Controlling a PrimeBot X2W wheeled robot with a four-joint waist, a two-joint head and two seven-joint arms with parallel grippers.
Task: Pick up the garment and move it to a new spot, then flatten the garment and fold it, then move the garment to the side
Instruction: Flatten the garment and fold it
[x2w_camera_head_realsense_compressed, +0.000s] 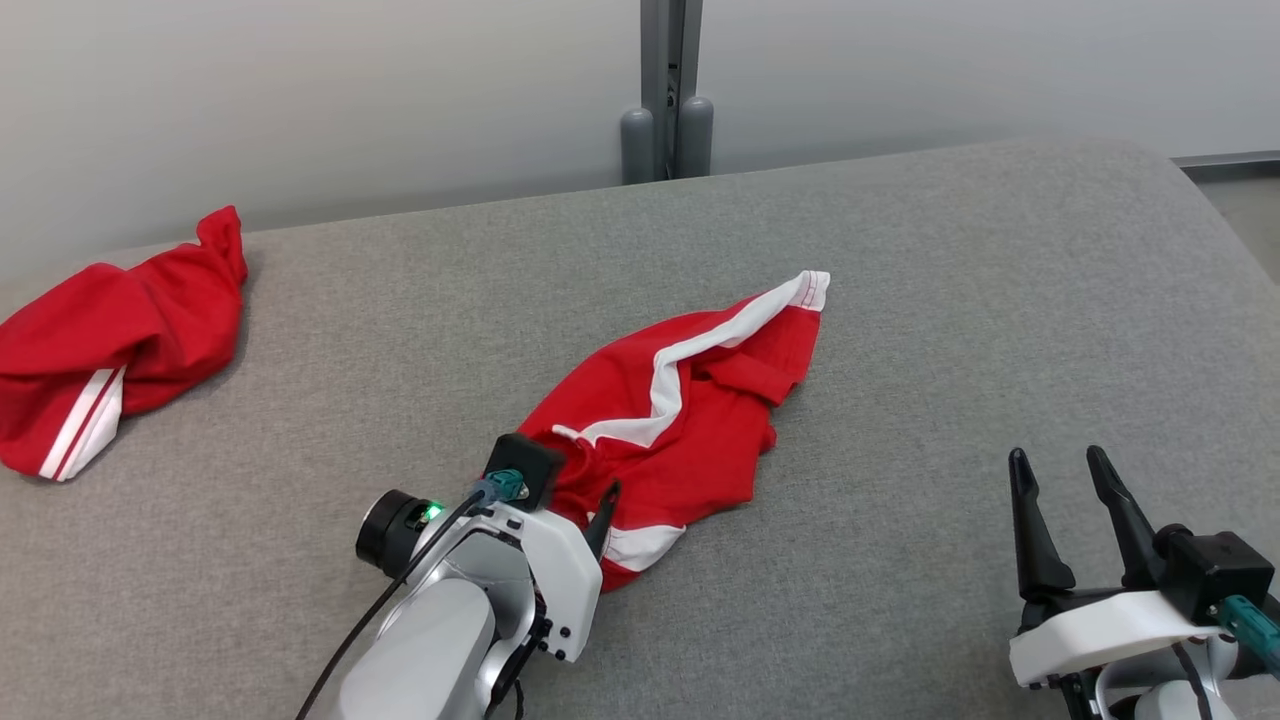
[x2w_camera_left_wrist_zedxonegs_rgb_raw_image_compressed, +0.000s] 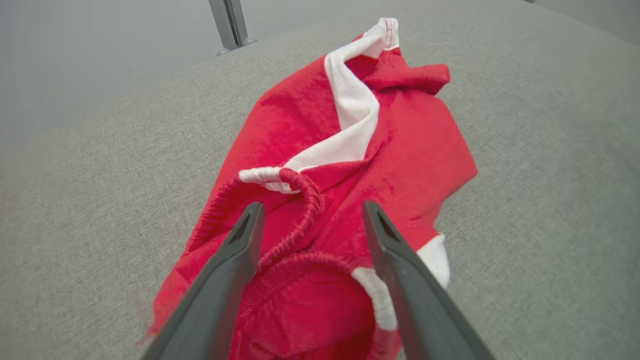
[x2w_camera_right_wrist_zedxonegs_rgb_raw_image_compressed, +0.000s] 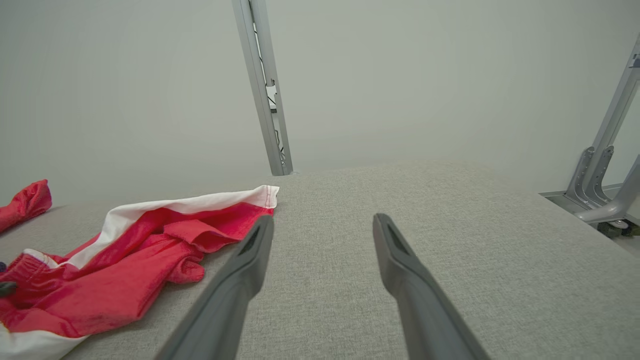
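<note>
The garment is a pair of red shorts with white side stripes, lying crumpled in the middle of the grey padded surface. My left gripper hovers over its near left end. In the left wrist view that gripper is open, its two dark fingers straddling the gathered elastic waistband without pinching it. My right gripper stands open at the lower right, well clear of the cloth. In the right wrist view it has bare grey surface between its fingers, and the garment lies to its left.
A second red garment with white stripes lies bunched at the far left edge of the surface. A grey metal post rises behind the back edge against a pale wall. The surface rounds off at the right; metal brackets stand beyond it.
</note>
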